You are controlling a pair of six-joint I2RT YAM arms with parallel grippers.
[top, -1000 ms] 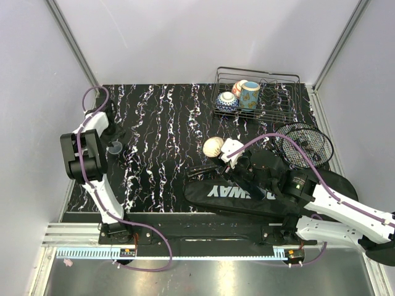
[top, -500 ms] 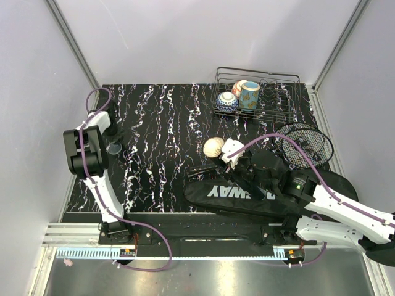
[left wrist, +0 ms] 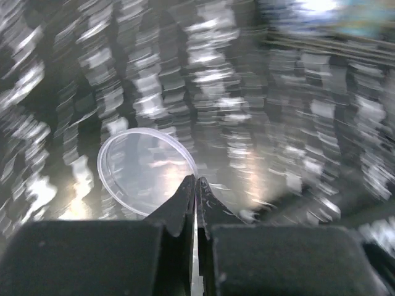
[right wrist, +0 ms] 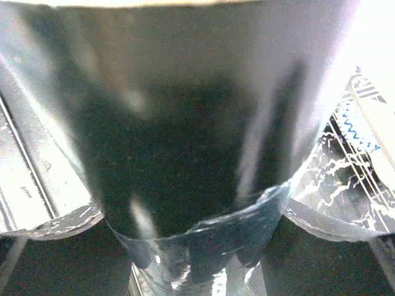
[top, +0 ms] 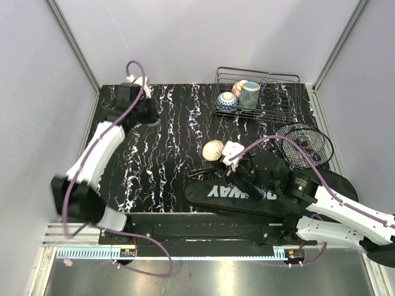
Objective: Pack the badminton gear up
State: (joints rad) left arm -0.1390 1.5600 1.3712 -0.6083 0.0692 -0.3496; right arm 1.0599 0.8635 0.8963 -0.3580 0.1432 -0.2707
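My left gripper (top: 150,113) is at the back left of the table. In the left wrist view it (left wrist: 195,180) is shut on the rim of a clear round lid (left wrist: 139,169); the background is motion-blurred. My right gripper (top: 237,164) is closed around the dark tube (right wrist: 185,142), which fills the right wrist view between the fingers (right wrist: 43,203). The tube's pale round end (top: 213,149) points up. Under the right arm lies the long black bag (top: 216,192) with white lettering. The racket's strung head (top: 304,143) rests at the bag's far right end.
A wire basket (top: 256,75) with painted cups (top: 249,94) stands at the back right. Grey walls close in the black marbled table (top: 173,129) on three sides. Both arm bases sit along the near rail.
The left gripper shut on the clear lid at the left edge, then swung with it toward the back of the table. The right arm and tube have stayed put.
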